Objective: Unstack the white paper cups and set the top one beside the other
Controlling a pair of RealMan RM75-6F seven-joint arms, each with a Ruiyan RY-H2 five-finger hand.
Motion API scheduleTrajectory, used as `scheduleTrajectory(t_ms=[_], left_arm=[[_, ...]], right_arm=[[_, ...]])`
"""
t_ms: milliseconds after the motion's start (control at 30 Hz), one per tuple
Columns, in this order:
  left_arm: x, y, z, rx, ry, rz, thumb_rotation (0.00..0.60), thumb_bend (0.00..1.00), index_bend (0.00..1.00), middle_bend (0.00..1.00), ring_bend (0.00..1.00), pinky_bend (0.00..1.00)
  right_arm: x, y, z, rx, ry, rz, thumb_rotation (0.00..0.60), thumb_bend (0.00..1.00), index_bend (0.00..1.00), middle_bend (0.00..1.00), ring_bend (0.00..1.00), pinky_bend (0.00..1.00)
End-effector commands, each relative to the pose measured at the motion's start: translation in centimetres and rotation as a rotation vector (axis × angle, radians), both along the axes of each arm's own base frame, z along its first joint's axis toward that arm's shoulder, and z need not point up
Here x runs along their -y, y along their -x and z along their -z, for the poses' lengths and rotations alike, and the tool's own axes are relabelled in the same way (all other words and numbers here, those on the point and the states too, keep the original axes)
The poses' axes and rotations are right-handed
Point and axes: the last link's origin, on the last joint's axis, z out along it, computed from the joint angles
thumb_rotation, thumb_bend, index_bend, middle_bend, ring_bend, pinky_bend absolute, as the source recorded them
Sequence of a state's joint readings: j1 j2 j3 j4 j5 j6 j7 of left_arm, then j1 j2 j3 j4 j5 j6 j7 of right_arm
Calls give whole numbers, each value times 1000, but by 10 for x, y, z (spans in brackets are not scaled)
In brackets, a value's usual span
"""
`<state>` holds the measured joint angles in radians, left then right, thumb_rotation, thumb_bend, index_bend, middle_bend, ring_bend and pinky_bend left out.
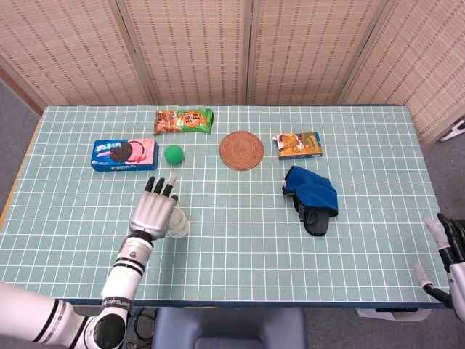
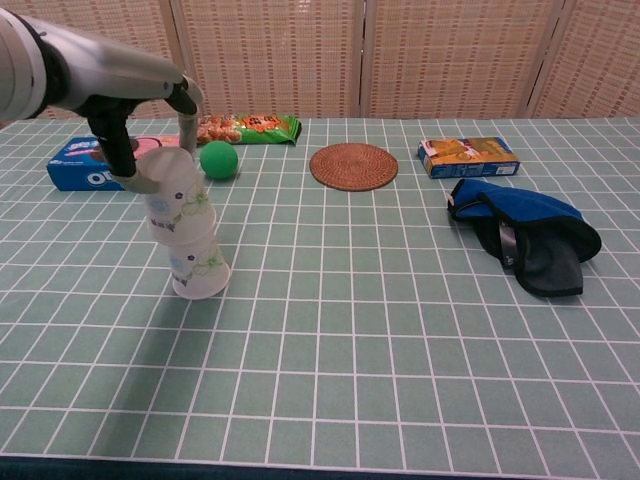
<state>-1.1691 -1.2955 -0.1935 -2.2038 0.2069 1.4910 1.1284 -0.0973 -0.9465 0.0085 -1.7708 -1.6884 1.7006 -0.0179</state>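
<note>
Two white paper cups with a green print stand mouth-down at the table's front left. My left hand (image 2: 137,163) grips the upper cup (image 2: 175,205) from the left and holds it raised and tilted. Its mouth still overlaps the top of the lower cup (image 2: 200,274), which rests on the table. From the head view my left hand (image 1: 153,211) covers most of the cups (image 1: 179,223). My right hand (image 1: 446,249) hangs past the table's front right corner, fingers apart and holding nothing.
Along the back lie a blue cookie box (image 1: 124,153), a green ball (image 1: 174,153), a snack bag (image 1: 184,120), a round woven mat (image 1: 241,150) and a small orange box (image 1: 298,145). A blue and black cloth (image 1: 312,197) lies right of centre.
</note>
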Motion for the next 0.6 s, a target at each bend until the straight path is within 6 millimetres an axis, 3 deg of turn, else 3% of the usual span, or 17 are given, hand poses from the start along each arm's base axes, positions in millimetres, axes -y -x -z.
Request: scheduleTrajectory(t_ms=[33,300,600], left_arm=[[0,0,-5,-4,-12,-2,600,295,443,0,0,0],[0,3,-23,-11,-48,-13,600,295,444,0,0,0],[1,34,-37,13,-72,-73,600,295,444,0,0,0]], right_arm=[[1,0,0,-2,1,3,600,339,7,0,0,0],[3,0,1,-8,8,10,600,339,7,0,0,0],[3,-2,6,-22,-4,5,600,338,7,0,0,0]])
